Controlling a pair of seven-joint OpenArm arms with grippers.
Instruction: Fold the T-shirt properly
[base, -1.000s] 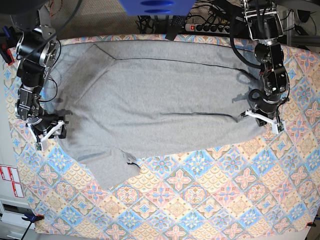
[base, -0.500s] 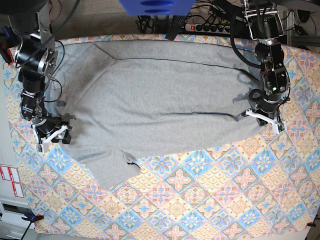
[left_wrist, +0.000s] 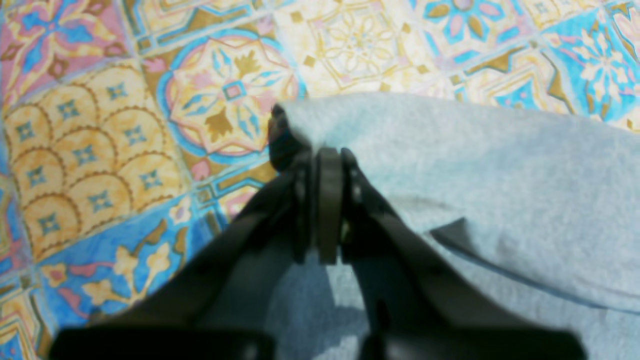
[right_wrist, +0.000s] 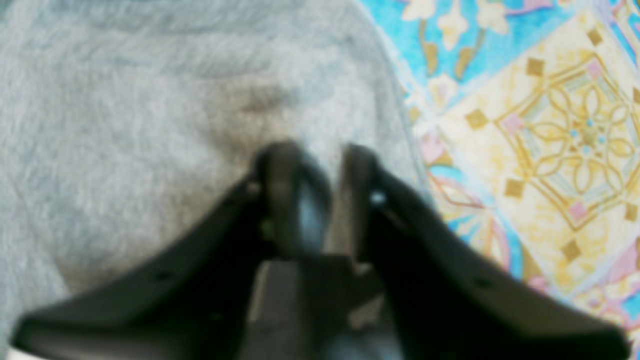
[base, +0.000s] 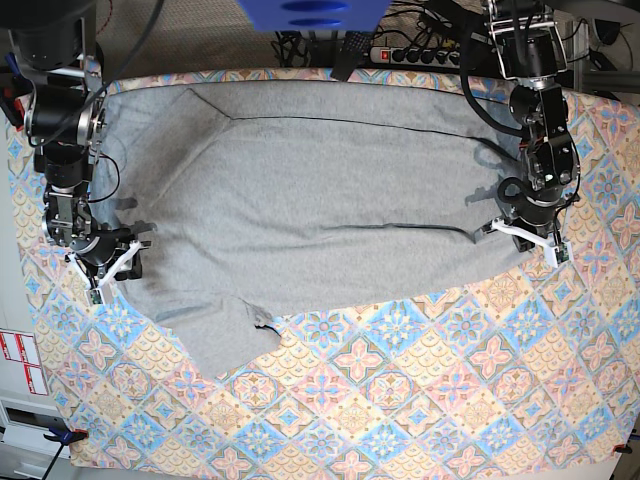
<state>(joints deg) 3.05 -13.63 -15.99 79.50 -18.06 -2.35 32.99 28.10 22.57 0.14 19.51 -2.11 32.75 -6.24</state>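
Note:
The heather-grey T-shirt (base: 320, 190) lies spread across the patterned tablecloth, plain side up with no lettering showing. One sleeve (base: 225, 340) points toward the front left. My left gripper (base: 525, 240) is at the shirt's front right corner. In the left wrist view it (left_wrist: 322, 150) is shut on the edge of the grey cloth (left_wrist: 475, 175). My right gripper (base: 112, 268) is at the shirt's left edge. In the blurred right wrist view its jaws (right_wrist: 322, 165) stand almost together over the grey cloth (right_wrist: 125, 100), with cloth between them.
The patterned tablecloth (base: 420, 400) covers the whole table and lies bare in front of the shirt. A power strip with cables (base: 410, 52) sits behind the back edge. A blue object (base: 310, 10) hangs at the top centre. Red and white labels (base: 20, 360) are off the table's left side.
My right gripper has moved slightly sideways and down at the shirt's left edge. My left gripper and the shirt's right corner have stayed put.

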